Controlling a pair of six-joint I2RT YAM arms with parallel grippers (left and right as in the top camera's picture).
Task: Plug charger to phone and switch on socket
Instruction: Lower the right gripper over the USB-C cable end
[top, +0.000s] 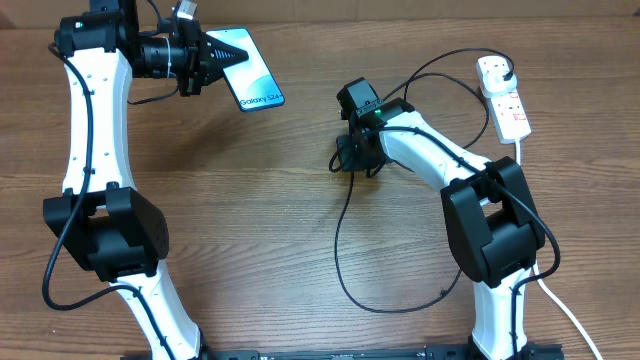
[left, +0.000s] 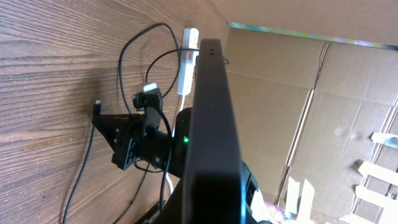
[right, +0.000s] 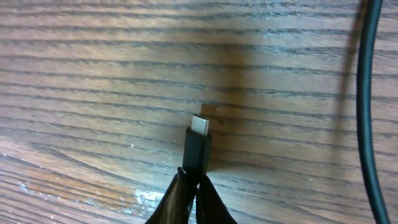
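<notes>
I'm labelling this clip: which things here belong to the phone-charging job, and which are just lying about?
Job: phone, held by left gripper; charger, tip pinched by right gripper; socket with its white cord.
Lying about: only the cardboard boxes in the background.

Your slim phone (top: 255, 78), teal screen up, is gripped at 1 end by the left end effector (top: 222, 58). The thin black charger (top: 345, 250) loops across the tabletop (top: 250, 200). Its connector tip (right: 199, 144) is pinched in the right end effector (right: 191, 190), and its plug meets the white socket (top: 510, 105).
</notes>
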